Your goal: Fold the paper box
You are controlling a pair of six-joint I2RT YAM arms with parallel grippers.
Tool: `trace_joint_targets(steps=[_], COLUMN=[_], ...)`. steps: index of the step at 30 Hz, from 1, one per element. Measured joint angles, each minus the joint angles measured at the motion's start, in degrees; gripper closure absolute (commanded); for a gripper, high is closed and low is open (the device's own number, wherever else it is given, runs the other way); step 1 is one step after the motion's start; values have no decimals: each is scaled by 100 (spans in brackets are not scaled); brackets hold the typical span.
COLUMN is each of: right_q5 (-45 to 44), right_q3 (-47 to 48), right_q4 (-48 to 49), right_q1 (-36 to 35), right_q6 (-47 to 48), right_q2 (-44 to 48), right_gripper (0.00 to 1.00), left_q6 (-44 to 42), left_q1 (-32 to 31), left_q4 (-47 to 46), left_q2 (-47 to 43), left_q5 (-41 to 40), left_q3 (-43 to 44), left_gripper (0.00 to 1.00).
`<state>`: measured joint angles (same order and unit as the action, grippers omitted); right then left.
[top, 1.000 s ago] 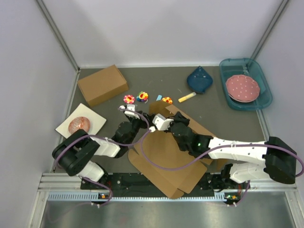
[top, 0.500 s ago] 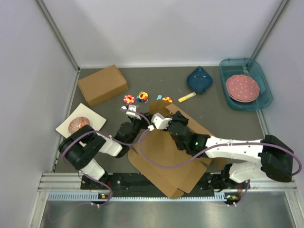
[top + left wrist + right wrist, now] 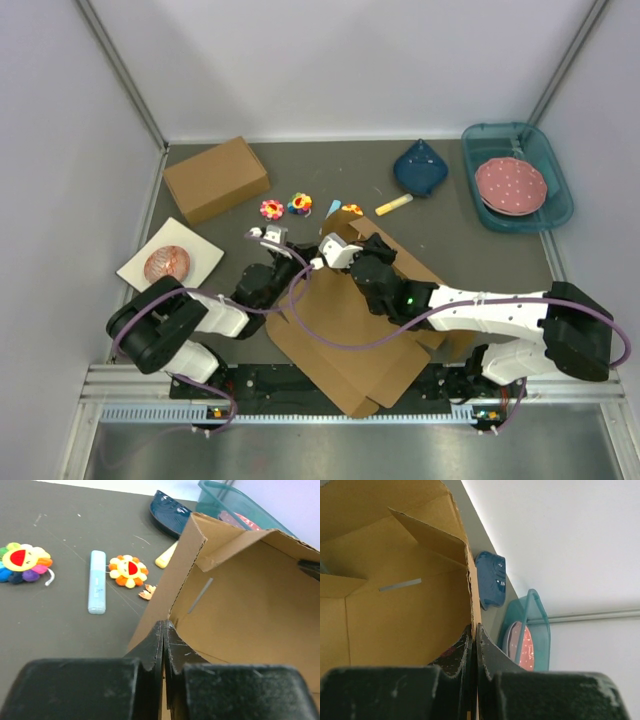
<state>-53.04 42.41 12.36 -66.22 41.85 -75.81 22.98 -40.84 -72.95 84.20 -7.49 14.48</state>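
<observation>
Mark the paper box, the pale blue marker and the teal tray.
paper box [image 3: 345, 375], top external view, flat near panel.
pale blue marker [image 3: 97, 581], left wrist view, mid barrel.
teal tray [image 3: 497, 140], top external view, bare far corner.

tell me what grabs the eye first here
The half-folded brown paper box lies in the middle near the front, walls raised. The left pincer and the right pincer are each shut on a raised cardboard edge. At the far right, a teal tray holds a pink dotted plate.

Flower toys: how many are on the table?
3, in a row beyond the paper box: pink flower on the left, rainbow flower in the middle, orange flower by the raised flap. Others may be hidden.
</observation>
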Motion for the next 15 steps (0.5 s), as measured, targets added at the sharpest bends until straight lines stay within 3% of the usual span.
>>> trace_joint_targets(steps=[5,8,10,13,15], right_q5=[-11,-11,-9,-11,-9], right_q3=[0,0,0,0,0], right_q4=[2,4,2,0,-2], right_q1=[0,0,-2,-4,-4], right_q6=[-57,-66,-76,-94,-101], right_q2=[0,0,0,2,9], right_gripper=[100,100,100,100,100], left_q6=[39,4,-37,-101,-192], left_q1=[-151,-192,-197,-197,-197], left_q4=[-9,-17,-39,-26,35], left_q2=[-9,-9,-9,-57,-212], left_q5=[133,157,142,28,-79], left_q3=[-7,-7,-7,-17,-57], left_gripper=[95,71,44,32,29])
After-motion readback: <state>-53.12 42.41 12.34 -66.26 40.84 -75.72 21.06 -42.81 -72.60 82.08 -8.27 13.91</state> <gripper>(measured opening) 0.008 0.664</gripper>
